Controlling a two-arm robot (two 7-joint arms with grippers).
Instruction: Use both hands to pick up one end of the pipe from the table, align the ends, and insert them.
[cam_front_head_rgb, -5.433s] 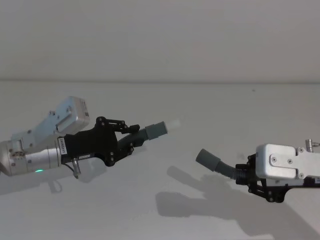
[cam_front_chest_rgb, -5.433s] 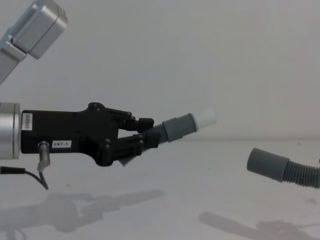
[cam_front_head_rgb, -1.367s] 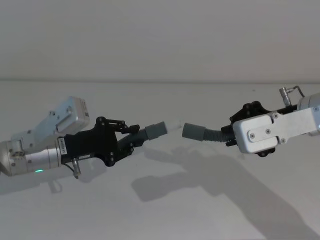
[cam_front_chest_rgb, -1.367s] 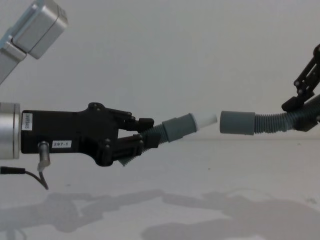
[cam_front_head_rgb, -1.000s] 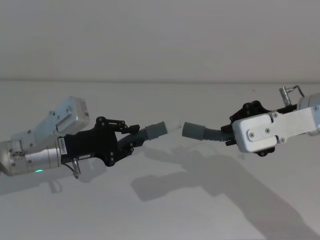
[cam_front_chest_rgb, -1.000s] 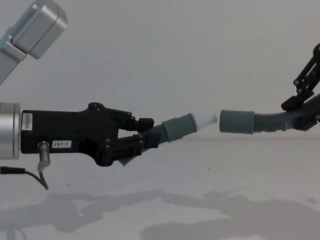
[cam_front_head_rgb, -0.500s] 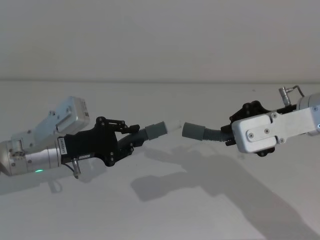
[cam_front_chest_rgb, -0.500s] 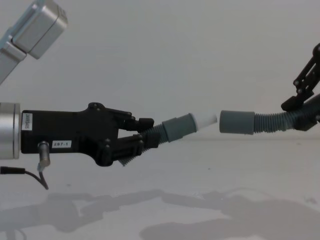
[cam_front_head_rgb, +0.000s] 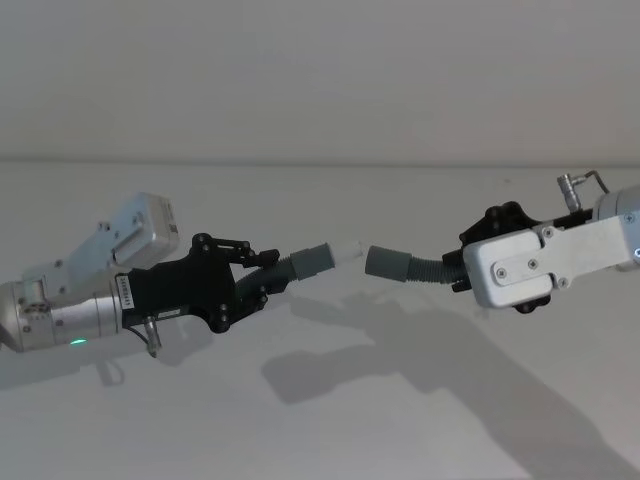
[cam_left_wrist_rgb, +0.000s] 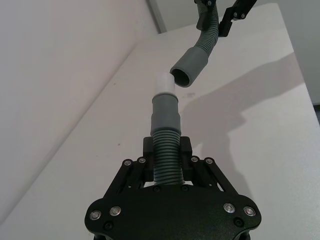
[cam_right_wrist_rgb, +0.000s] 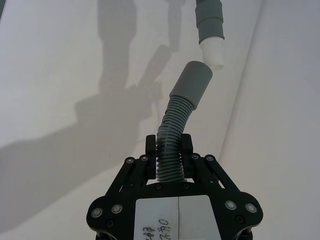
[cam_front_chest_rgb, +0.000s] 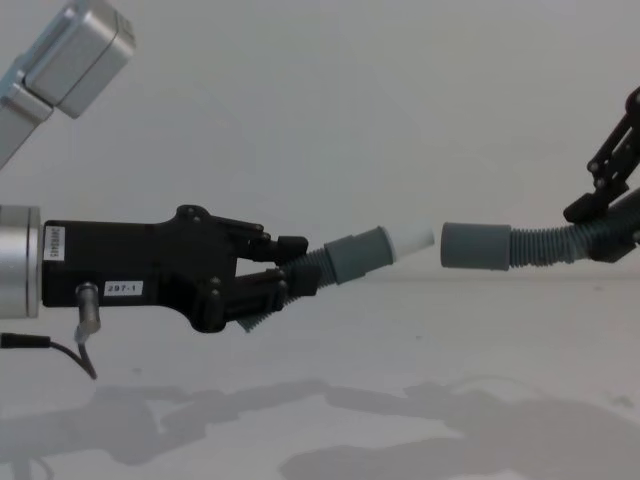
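My left gripper (cam_left_wrist_rgb: 166, 167) has its jaws clamped on the ribbed body of the short hose piece (cam_left_wrist_rgb: 165, 140), and my right gripper (cam_right_wrist_rgb: 170, 160) has its jaws clamped the same way on the ribbed body of the longer hose piece (cam_right_wrist_rgb: 172, 130). Both pieces are lifted clear of the white surface (cam_front_head_rgb: 330, 420), which carries their shadows. Out from the left jaws the short piece runs to its grey cuff (cam_front_chest_rgb: 357, 255) and then to the narrow white tip (cam_front_chest_rgb: 412, 241); out from the right jaws the longer piece bends and ends in the wider grey cuff (cam_front_chest_rgb: 476, 246). The two ends face each other, just beside one another but not touching, so I judge I am at the alignment step with insertion not yet begun. The chest view, side-on, shows a small gap between tip and cuff, with the short piece angled slightly upward while the wide cuff lies close to level. It cannot tell me whether they line up in depth. The left wrist view looks along the short piece and shows the wide cuff's open mouth (cam_left_wrist_rgb: 182, 79) sitting a little off to one side of the tip and turned at an angle. The right wrist view likewise shows the tip offset from the cuff. The next move, as I read it, calls for squaring the two axes first, then closing the gap straight along them.
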